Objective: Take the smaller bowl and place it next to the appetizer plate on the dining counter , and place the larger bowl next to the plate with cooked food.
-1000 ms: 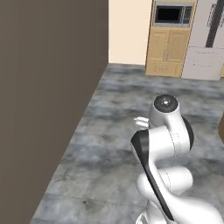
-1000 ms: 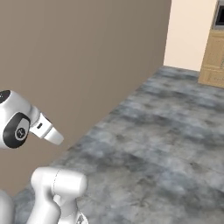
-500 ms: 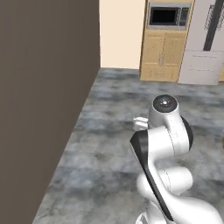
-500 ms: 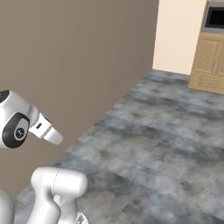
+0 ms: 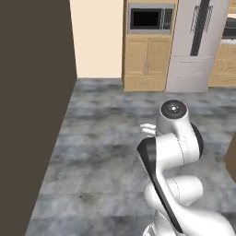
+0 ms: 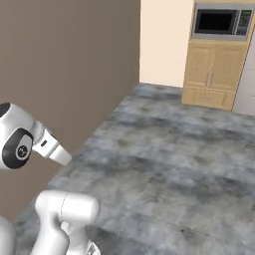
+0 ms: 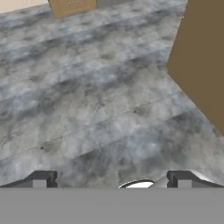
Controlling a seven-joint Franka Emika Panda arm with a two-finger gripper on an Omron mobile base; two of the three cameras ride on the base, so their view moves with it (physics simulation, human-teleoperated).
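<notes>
Kitchen interior, rendered. Grey mottled stone floor runs across the room. A tall dark brown wall stands on the left of the left base view; same wall shows lighter brown in the right base view. Behind it, a cream wall. Beside that, a light wood cabinet column w/ two doors, and a black-windowed microwave built in above them (silver trim). Just right of the cabinets, a pale grey fridge w/ dark vertical handles. In the hand view, a brown panel meets the floor at right.
</notes>
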